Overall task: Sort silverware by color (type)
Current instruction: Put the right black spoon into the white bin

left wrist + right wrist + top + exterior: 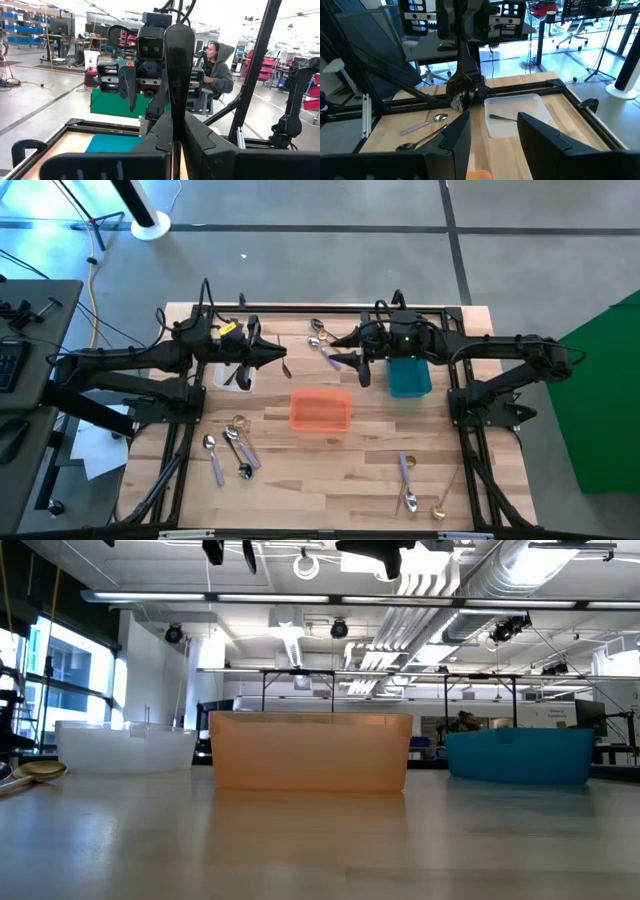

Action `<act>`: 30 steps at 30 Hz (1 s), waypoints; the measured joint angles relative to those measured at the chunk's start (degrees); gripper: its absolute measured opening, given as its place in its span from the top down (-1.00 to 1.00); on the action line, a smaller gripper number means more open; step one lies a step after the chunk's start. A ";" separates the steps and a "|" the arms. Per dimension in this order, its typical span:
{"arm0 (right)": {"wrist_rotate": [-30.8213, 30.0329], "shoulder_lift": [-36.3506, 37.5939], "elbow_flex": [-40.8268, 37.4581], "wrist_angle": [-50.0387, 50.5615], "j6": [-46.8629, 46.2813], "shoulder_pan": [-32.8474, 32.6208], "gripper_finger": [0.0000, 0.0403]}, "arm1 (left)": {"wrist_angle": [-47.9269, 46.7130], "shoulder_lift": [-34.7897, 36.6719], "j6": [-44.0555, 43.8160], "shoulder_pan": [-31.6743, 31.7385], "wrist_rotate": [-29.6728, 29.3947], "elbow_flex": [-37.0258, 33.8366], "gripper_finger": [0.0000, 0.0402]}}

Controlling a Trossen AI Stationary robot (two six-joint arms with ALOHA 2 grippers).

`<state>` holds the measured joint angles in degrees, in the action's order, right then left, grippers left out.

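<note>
Left gripper (283,361) was up over the middle of the far half of the table, clamped on a black spoon (178,65). From the left wrist the handle stood clear of the closed fingertips, pointing up. From the right wrist the bowl (460,95) hung down at the other end.

Right gripper (352,358) faced it, just beside, fingers apart, nothing held. The two tips were nearly nose to nose above the table, looked like a handover setup.

What mattered: the spoon's long axis ran roughly up-down, across the line between the grippers, so I reckoned the right fingers would need to close across the handle, not along it. Couldn't tell if the handle tip was already between them.

Clear bin (236,374) sat under the left arm with one dark spoon (502,118) in it. Orange bin (320,411) centre, teal bin (409,376) under the right arm.

Loose spoons (232,447) lay near-left, more near-right (408,485), a few far-centre (320,340).
</note>
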<state>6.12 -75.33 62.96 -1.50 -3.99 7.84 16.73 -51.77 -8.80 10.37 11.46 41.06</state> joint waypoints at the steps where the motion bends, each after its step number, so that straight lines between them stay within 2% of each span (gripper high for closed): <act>1: 0.01 0.00 0.00 -0.02 0.00 0.00 0.27 | 0.00 0.00 -0.02 0.00 -0.02 0.00 0.98; 18: 0.01 0.00 0.00 0.09 -0.02 0.00 0.27 | -1.42 0.61 0.29 0.66 -1.07 0.06 0.98; 24: -1.91 0.00 0.00 2.40 -1.51 0.00 0.27 | -21.56 1.53 -1.02 5.99 -7.95 4.62 0.98; 30: -2.59 -0.01 -0.02 3.12 -1.11 0.00 0.27 | -43.36 0.64 0.76 14.39 -13.52 8.71 0.98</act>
<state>3.53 -75.34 62.94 1.62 -5.10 7.84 -26.63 -51.13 -8.04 24.76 -2.06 49.77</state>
